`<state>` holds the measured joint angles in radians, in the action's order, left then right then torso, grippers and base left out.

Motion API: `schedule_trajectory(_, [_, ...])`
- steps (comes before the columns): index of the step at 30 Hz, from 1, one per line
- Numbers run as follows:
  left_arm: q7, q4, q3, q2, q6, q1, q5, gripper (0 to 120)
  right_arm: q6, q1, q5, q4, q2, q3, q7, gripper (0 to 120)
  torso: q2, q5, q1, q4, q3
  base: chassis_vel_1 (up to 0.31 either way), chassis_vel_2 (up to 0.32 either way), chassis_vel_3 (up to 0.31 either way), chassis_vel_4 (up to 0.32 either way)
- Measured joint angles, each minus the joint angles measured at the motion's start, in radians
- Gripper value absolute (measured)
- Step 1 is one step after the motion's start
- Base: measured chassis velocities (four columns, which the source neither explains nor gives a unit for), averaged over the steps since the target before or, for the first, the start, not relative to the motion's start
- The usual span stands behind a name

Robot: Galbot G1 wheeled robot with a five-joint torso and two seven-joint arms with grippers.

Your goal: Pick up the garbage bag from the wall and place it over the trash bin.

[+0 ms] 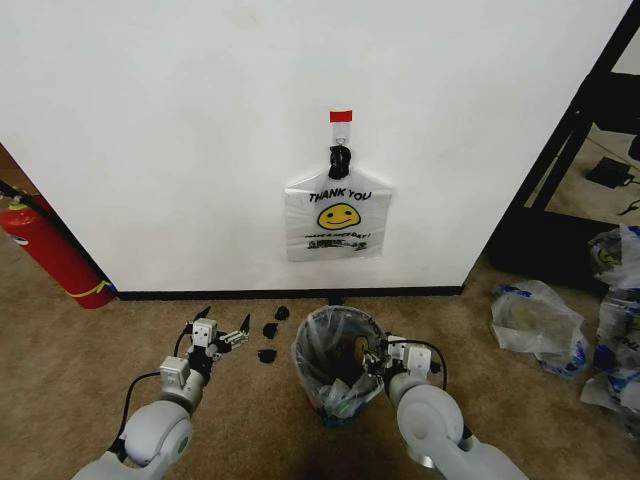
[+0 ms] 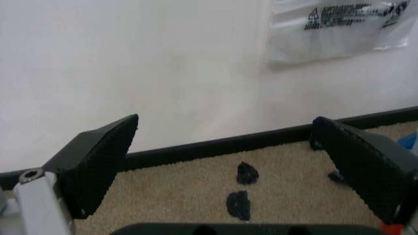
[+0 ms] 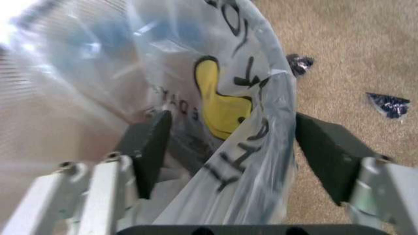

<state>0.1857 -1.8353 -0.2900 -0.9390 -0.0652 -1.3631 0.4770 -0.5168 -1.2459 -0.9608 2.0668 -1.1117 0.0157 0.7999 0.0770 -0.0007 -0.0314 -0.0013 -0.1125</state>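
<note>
Wall [image 1: 180, 120]: plain white, fills the upper frame of the head view; black baseboard along its foot, red tape strip at upper centre.
Hanging bundle [image 1: 337, 215]: flat white THANK YOU pack under a black knot, centre frame, against the wall; not the task's bag.
Trash bin [image 1: 322, 408]: small, round, light grey; lower centre on the carpet, just before the baseboard.
Garbage bag [image 1: 338, 352]: thin see-through film, already draped in and over the bin's rim; yellow smiley and black print lie between the right jaws in the right wrist view [image 3: 225, 105].
Handling: judged very light, limp and slippery, easily torn; best pinched at the doubled rim fold or a handle.
Right gripper [image 1: 375, 362]: lower centre-right, jaws spread astride the bag-covered rim.
Left gripper [image 1: 222, 327]: lower left, jaws spread, holding nothing, above bare carpet.
Black scraps [image 1: 270, 330]: on the carpet between left gripper and bin.
</note>
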Motion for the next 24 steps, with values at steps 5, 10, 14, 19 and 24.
schedule_trajectory(5, [-0.001, -0.042, -0.028, -0.028, -0.025, -0.017, -0.002, 100, 0.203, -0.096, 0.214, 0.103, 0.017, 0.04, -0.148, 90, 0.0, -0.0001, 0.0, -0.0001, 0.0, 0.0, 0.0, 0.0, 0.0])
schedule_trajectory(10, [-0.054, -0.094, -0.086, -0.123, -0.087, -0.029, -0.094, 100, 0.602, -0.158, 0.496, 0.023, -0.027, 0.157, -0.433, 100, 0.0, -0.0001, 0.0, -0.0003, 0.0, 0.0, 0.0, 0.0, 0.0])
schedule_trajectory(14, [-0.094, -0.189, -0.135, -0.23, -0.083, -0.056, -0.071, 100, 0.824, -0.186, 0.72, -0.058, -0.123, 0.313, -0.649, 100, 0.0, 0.0, 0.0, 0.0, 0.0, 0.0, 0.0, 0.0, 0.0])
schedule_trajectory(19, [-0.152, -0.248, -0.197, -0.306, -0.1, -0.091, -0.099, 100, 0.937, -0.267, 0.859, -0.071, -0.248, 0.424, -0.739, 100, 0.0, 0.0001, 0.0, -0.0001, 0.0, 0.0, 0.0, 0.0, 0.0])
schedule_trajectory(24, [-0.194, -0.248, -0.232, -0.322, -0.151, -0.11, -0.14, 100, 0.941, -0.34, 0.908, -0.046, -0.336, 0.444, -0.718, 100, 0.0, -0.0004, 0.0, -0.0003, 0.0, 0.0, 0.0, 0.0, 0.0])
